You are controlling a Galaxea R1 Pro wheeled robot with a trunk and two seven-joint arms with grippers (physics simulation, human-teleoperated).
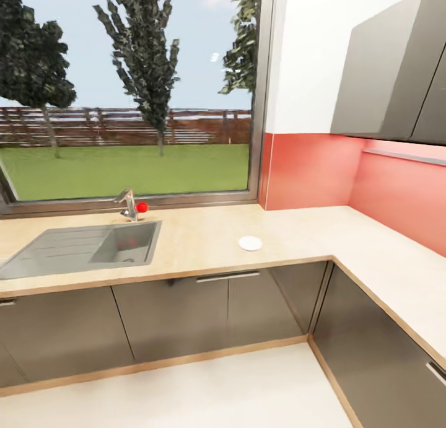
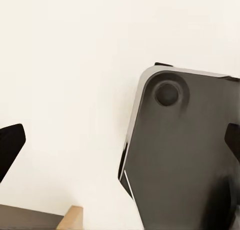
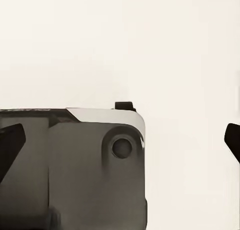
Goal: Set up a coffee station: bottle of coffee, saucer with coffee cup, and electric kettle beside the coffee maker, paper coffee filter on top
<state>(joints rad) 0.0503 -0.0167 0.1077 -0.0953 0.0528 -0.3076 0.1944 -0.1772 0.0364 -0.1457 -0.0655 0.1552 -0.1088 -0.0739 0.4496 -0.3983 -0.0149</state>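
Note:
The saucer [image 1: 250, 243], a small flat white plate, lies alone on the kitchen countertop [image 1: 297, 233], right of the sink and near the inner corner. The light wood-look slab runs under the window and turns along the red right-hand wall, over dark grey cabinet fronts. In the left wrist view my left gripper [image 2: 120, 142] is open, its dark fingertips [image 2: 11, 145] far apart over pale floor and my own dark base [image 2: 185, 155]. In the right wrist view my right gripper [image 3: 121, 140] is open in the same way, nothing between its fingertips [image 3: 10, 146].
A grey sink [image 1: 87, 248] with a faucet [image 1: 128, 205] and a red knob sits at the counter's left. Dark wall cabinets [image 1: 396, 75] hang at the upper right. Pale floor [image 1: 210, 391] lies in front of the cabinet fronts.

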